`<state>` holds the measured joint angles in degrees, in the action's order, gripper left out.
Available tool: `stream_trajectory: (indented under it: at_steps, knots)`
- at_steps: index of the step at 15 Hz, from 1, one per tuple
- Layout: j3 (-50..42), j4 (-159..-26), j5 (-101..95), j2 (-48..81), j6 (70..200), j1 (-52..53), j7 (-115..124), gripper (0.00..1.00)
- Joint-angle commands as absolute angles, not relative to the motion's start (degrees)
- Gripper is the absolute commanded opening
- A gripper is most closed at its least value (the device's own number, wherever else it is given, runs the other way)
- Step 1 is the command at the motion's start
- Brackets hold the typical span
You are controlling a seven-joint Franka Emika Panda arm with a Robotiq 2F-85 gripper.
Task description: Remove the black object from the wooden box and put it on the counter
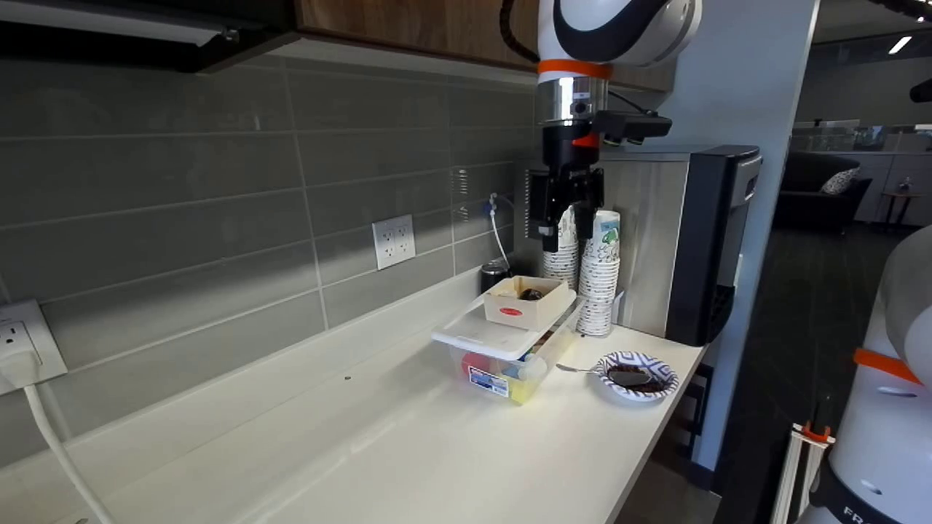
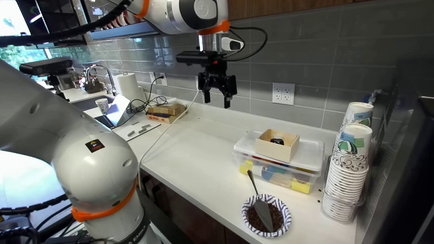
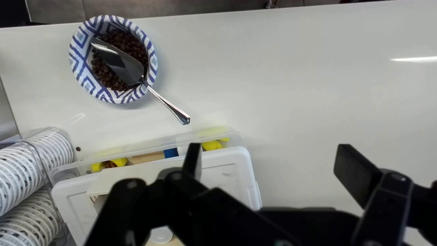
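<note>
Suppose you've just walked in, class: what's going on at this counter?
A Franka arm holds its open, empty gripper above the counter. The black object, not yet removed, is in the wooden box, which sits on a lidded clear plastic tub. Nearby, a cake server rests in a blue-patterned bowl of what look like coffee beans.

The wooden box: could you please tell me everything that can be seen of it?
The wooden box is small, shallow and open at the top, and looks made of pale wood. One outer side carries a red oval mark, seen in an exterior view. It stands upright on the white lid of a clear plastic tub, and the black object lies inside it. The open pincer does not touch it but hides much of it in the wrist view.
</note>
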<state>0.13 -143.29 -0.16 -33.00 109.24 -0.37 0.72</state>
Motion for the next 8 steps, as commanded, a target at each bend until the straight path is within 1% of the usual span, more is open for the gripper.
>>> stream_trajectory:
  at_steps: [1,8]
  knots:
    - [-0.02,-143.40,-0.32,-29.35,113.71,-0.52,0.73,1.00]
    - [-1.81,-140.90,-0.14,-17.46,127.65,-0.91,-1.84,1.00]
